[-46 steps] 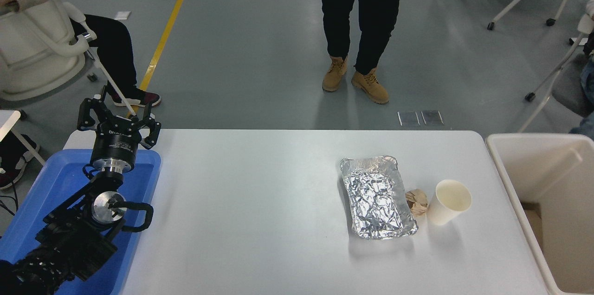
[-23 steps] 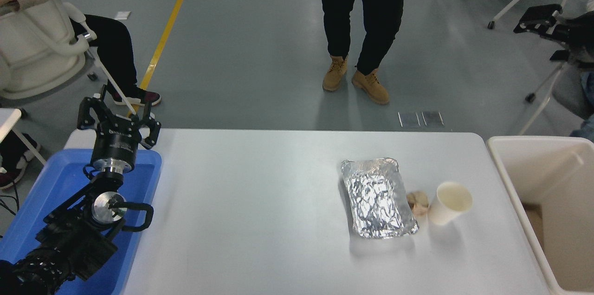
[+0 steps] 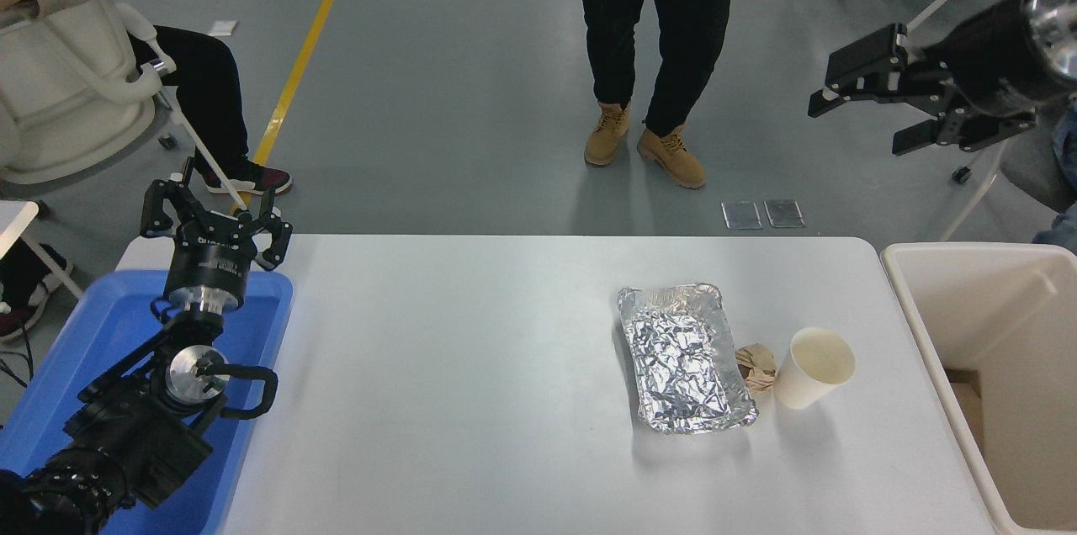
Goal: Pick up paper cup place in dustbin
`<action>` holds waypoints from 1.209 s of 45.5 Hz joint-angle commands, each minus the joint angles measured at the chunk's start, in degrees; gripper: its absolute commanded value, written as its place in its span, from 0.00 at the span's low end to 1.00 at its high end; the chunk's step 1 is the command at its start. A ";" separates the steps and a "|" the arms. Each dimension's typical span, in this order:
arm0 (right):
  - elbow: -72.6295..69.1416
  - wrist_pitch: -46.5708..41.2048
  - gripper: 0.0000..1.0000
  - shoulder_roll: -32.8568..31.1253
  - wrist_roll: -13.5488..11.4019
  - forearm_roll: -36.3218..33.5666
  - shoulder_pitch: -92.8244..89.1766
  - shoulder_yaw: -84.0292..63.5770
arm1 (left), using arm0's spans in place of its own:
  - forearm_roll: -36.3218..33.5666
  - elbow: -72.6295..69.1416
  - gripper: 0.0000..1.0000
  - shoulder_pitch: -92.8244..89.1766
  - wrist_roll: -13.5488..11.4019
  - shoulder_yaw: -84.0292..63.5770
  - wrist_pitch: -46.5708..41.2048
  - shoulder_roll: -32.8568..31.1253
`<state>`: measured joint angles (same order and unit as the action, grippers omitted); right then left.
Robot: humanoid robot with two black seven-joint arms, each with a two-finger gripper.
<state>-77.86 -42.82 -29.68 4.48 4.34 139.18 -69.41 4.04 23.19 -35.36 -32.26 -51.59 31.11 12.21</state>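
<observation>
The cup (image 3: pixel 813 368) stands upright on the desk (image 3: pixel 471 384), toward its right end, mouth up and leaning a little toward the upper right as seen from my head camera, base at the lower left. Its long axis runs near vertical, rim wider than base. A brown paper wad (image 3: pixel 756 367) lies just beside it on the left, touching a foil tray (image 3: pixel 683 357) whose long side runs away from me. The dustbin (image 3: pixel 993 325) sits off the desk's right edge, near the cup but apart from it.

My right end effector (image 3: pixel 858 110) hangs high at the upper right, well above and apart from the cup, pointing left, with its 2 fingers (image 3: pixel 867 64) spread apart and nothing between them. 1 second ago it was out of view; half a second ago only its tip showed at the right edge, and it has since come further in toward the left. The cup, wad and tray lie as before.

My left end effector (image 3: pixel 214 219) is parked at the lower left over a blue tub (image 3: pixel 261 325), fingers apart, unchanged. A person in tan boots (image 3: pixel 648 150) stands beyond the desk.
</observation>
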 commanded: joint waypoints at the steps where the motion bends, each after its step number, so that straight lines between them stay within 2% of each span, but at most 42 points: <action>1: -3.27 -2.18 1.00 4.80 0.09 0.05 7.59 0.07 | 0.01 -0.07 0.99 0.03 0.00 0.00 0.00 0.00; 21: -3.71 -2.18 1.00 12.10 -0.52 1.37 10.15 -3.53 | 0.01 0.01 0.99 0.03 0.00 0.00 0.00 0.00; 30: -3.35 -2.18 1.00 12.36 -0.17 0.49 10.15 -4.06 | 0.01 0.01 0.99 0.03 0.00 0.00 0.00 0.00; 37: -3.00 -2.18 1.00 12.45 -0.08 -3.55 10.23 -5.82 | 0.01 -0.07 0.99 0.03 0.00 0.00 0.00 0.00; 55: -2.04 -2.18 1.00 11.92 -0.08 -3.99 6.90 -5.82 | 0.01 -0.07 0.99 0.03 0.00 0.00 0.00 0.00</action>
<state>-80.27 -44.99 -17.56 4.37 1.04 148.59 -75.00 4.05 23.16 -35.35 -32.26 -51.59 31.11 12.22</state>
